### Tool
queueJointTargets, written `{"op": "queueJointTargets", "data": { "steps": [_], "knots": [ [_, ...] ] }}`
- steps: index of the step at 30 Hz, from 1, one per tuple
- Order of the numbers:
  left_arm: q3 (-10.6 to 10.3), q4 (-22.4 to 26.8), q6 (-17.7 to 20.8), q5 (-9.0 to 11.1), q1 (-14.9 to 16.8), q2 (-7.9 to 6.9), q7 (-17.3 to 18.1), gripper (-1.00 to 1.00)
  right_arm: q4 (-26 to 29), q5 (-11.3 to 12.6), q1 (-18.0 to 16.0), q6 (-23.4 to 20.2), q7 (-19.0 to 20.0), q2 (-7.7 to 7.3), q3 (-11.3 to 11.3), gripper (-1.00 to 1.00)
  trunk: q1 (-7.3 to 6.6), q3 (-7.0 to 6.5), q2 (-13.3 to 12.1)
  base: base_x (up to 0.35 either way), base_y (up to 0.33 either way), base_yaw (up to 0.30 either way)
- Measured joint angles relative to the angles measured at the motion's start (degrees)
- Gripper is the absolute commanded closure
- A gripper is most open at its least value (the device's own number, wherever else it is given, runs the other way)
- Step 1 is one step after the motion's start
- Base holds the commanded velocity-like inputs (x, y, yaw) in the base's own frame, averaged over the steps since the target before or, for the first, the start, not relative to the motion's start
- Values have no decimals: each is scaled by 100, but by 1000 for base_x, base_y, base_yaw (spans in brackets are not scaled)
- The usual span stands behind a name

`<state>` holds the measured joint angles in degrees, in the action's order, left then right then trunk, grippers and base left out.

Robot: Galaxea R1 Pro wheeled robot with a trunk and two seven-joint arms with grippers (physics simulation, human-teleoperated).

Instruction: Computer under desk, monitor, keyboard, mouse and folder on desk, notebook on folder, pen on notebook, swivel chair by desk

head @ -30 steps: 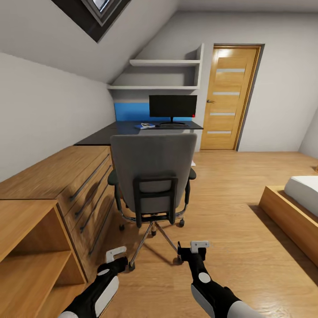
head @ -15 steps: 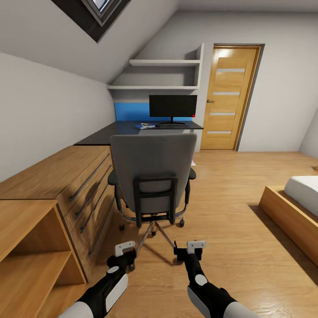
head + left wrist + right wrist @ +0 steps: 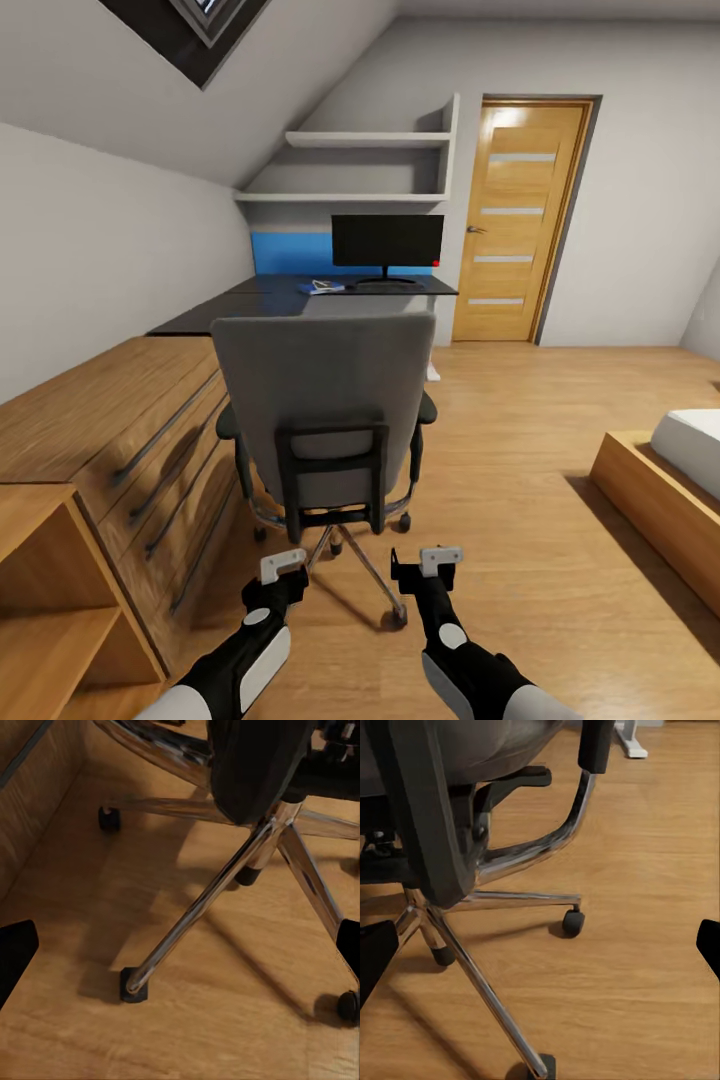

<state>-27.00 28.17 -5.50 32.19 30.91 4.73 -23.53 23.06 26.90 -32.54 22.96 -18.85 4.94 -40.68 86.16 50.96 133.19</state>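
The grey swivel chair (image 3: 328, 395) stands just ahead of me with its back toward me. Its metal star base (image 3: 201, 907) and castors (image 3: 573, 922) show in both wrist views. Beyond it the black desk (image 3: 262, 298) carries the monitor (image 3: 388, 240). The blue folder (image 3: 322, 287) lies left of the monitor's foot with something small on top, too small to make out. My left gripper (image 3: 284, 568) and right gripper (image 3: 427, 562) hang low behind the chair's base, both open and holding nothing. The seat hides what is under the desk.
A long wooden dresser (image 3: 120, 420) runs along the left wall, with an open wooden shelf unit (image 3: 45, 600) nearest me. A bed frame (image 3: 665, 500) stands at the right. An oak door (image 3: 520, 220) and white wall shelves (image 3: 365, 168) are at the far end.
The whole view has shifted: the camera has come forward, so the chair looks nearer and larger. The left gripper has moved inward, toward the right one.
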Motion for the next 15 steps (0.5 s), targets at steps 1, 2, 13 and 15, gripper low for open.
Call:
{"op": "queueJointTargets", "data": {
  "steps": [1, 2, 13, 15],
  "knots": [
    [1, -4, -4, 4, 2, -3, 1, -100, -2, 0, 0, -2, 17, 2, -9, -100, 0, 0, 0, 278, 19, 0],
    [2, -5, -8, 7, 3, -5, 2, -100, -3, 0, 2, -3, 38, 3, -17, -100, 0, 0, 0, 199, 87, 0],
    [3, -19, -43, 16, 1, -14, -33, -100, -8, -18, 9, -6, 508, 9, -333, -100, 3, 0, 0, 55, 69, 0],
    [3, -19, -44, 16, 2, -13, -35, -100, -6, -18, 9, -6, 522, 9, -341, -100, 3, 0, 0, 6, 11, 0]
  ]
}}
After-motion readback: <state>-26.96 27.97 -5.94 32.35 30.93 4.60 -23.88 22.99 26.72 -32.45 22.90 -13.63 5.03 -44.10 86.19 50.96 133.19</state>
